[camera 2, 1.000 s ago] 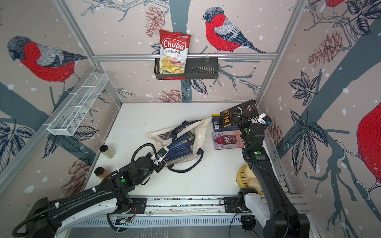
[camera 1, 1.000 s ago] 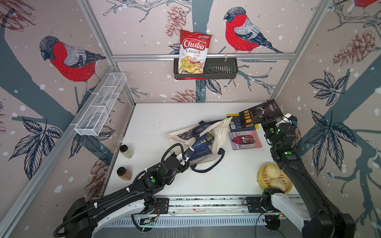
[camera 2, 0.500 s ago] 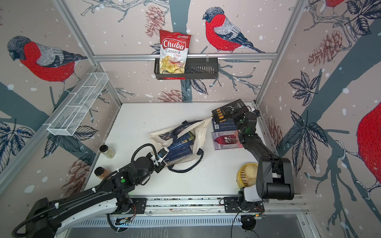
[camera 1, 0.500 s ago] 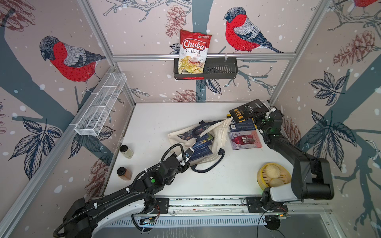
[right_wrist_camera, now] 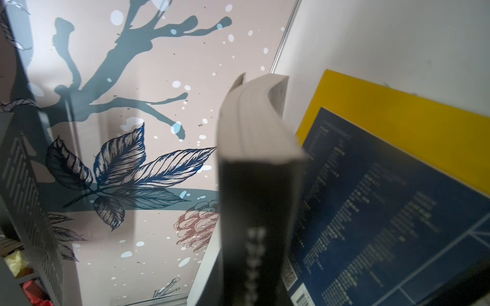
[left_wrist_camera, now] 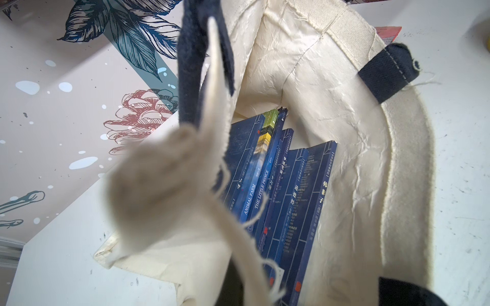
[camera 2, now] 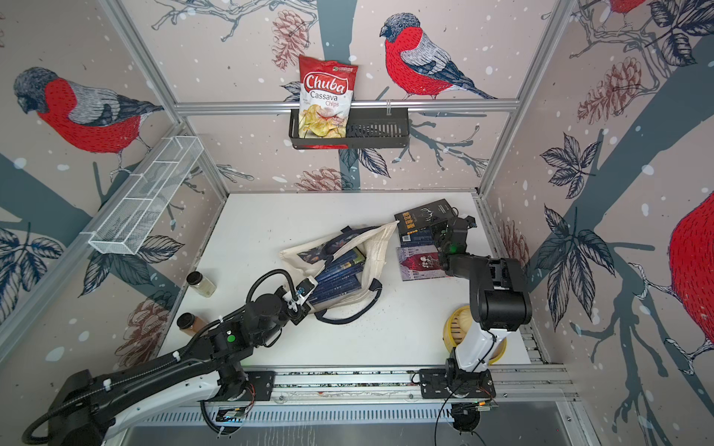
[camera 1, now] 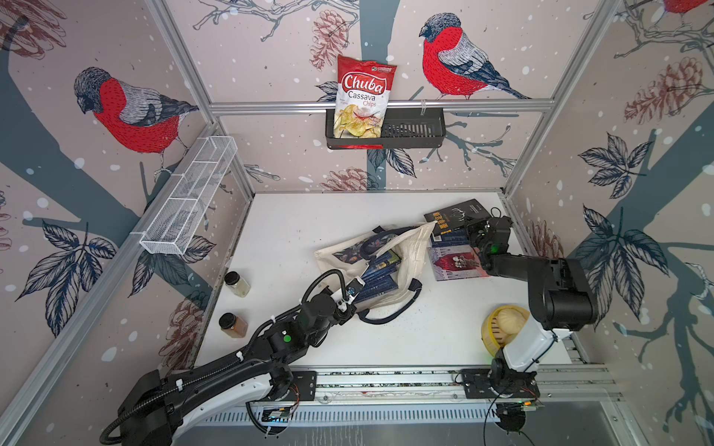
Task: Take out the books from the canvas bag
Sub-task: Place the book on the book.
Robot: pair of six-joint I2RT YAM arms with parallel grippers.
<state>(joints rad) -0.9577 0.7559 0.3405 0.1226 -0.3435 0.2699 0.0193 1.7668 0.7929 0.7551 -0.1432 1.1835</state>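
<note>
On the left wall we note a white wire rack (camera 1: 189, 197). Two spice jars (camera 1: 237, 284) stand along the left edge of the table (camera 1: 309, 231), one toward the front and one behind it.

The left gripper (camera 1: 349, 308) is at the front rim of the canvas bag (camera 1: 409, 255), its jaws closed on a bunch of the cream cloth; the left wrist view shows that cloth gathered close to the lens. The bag lies mid-table with its mouth gaping toward this gripper. Inside, the books (left_wrist_camera: 289, 190) lie stacked, mostly navy, just beyond the held rim.

On the back wall a black basket (camera 1: 417, 129) holds a chips bag (camera 1: 363, 96) at its left end.

Near the back right corner the right gripper (camera 1: 477, 228) is clamped narrowly on a black book (camera 1: 456, 214), well apart from the bag. That book sits over a pile on the table: a navy book (right_wrist_camera: 384, 212) upon a yellow book (right_wrist_camera: 397, 122), with a red-covered book (camera 1: 452, 264) just in front. We cannot tell whether it touches the pile.

Near the front right corner a yellow steamer basket (camera 1: 492, 341) holds a bun (camera 1: 510, 318).
</note>
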